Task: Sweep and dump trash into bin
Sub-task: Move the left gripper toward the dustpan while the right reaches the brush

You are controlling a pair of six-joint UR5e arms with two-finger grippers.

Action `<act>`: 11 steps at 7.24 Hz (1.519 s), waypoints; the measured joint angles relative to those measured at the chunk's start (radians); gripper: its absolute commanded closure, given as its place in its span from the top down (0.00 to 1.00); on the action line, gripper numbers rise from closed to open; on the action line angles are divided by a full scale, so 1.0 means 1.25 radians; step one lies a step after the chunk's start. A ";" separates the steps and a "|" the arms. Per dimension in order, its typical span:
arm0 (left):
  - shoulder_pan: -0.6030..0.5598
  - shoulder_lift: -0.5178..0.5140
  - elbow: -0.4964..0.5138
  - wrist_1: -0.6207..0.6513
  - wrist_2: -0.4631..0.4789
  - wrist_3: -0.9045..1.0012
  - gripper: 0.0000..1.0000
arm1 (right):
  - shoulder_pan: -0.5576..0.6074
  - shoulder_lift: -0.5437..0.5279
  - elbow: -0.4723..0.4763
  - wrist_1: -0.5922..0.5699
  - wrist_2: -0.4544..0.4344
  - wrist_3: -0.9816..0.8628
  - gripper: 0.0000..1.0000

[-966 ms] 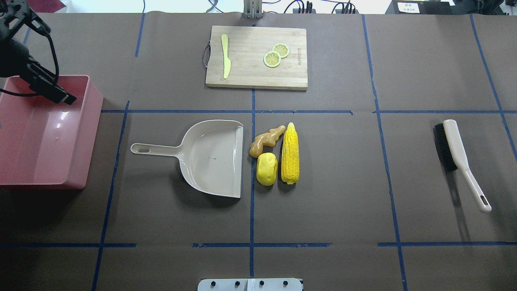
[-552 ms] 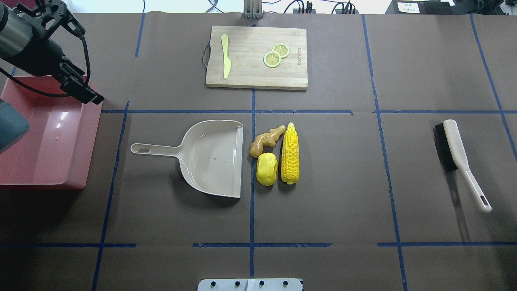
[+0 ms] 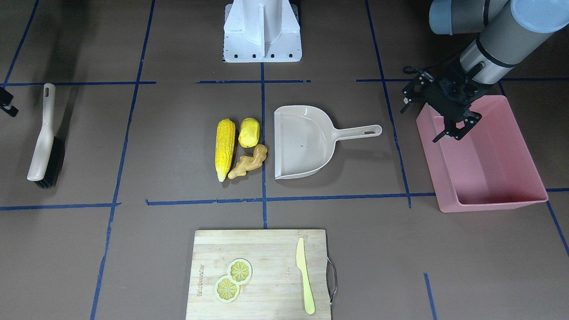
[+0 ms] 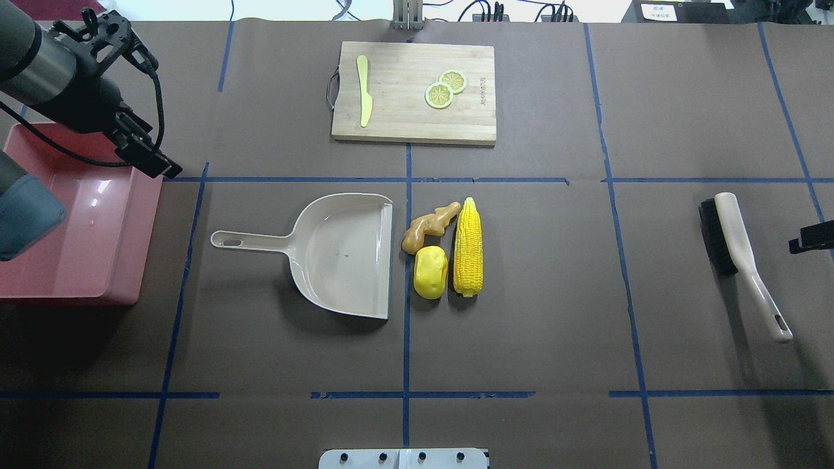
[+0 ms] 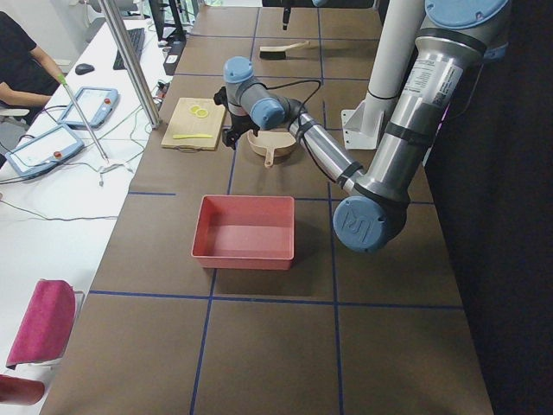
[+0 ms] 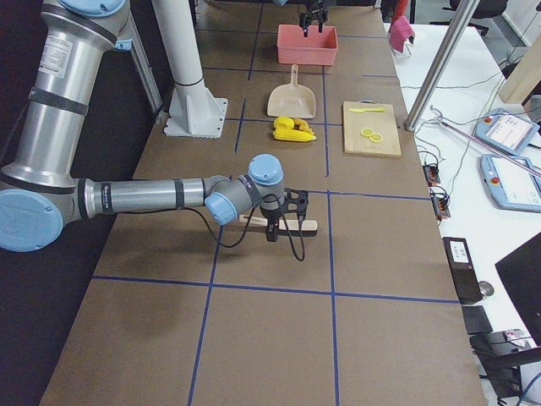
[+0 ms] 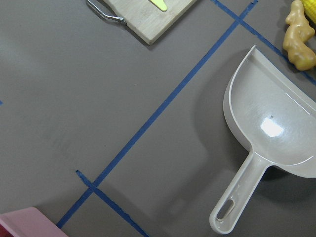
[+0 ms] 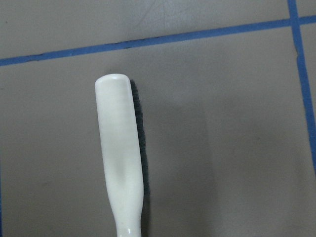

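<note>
Open table lies between the left gripper (image 4: 161,167) and the dustpan (image 4: 339,254) handle; the bin (image 4: 148,228) wall stands right beneath it; the brush (image 4: 733,228) lies near the right gripper (image 4: 811,238).
</note>
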 measured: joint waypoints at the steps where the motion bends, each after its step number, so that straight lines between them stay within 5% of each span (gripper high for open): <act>1: 0.001 0.000 0.002 0.000 0.000 0.002 1.00 | -0.050 -0.001 0.002 0.024 -0.025 0.044 1.00; 7: 0.001 0.000 0.007 0.000 0.001 0.004 1.00 | -0.172 -0.005 -0.022 0.039 -0.047 0.079 0.97; 9: 0.001 0.001 0.011 -0.001 0.001 0.005 1.00 | -0.187 -0.003 -0.032 0.037 -0.048 0.079 0.85; 11: 0.002 0.002 0.016 -0.002 0.002 0.006 1.00 | -0.189 0.000 -0.035 0.032 -0.048 0.079 0.83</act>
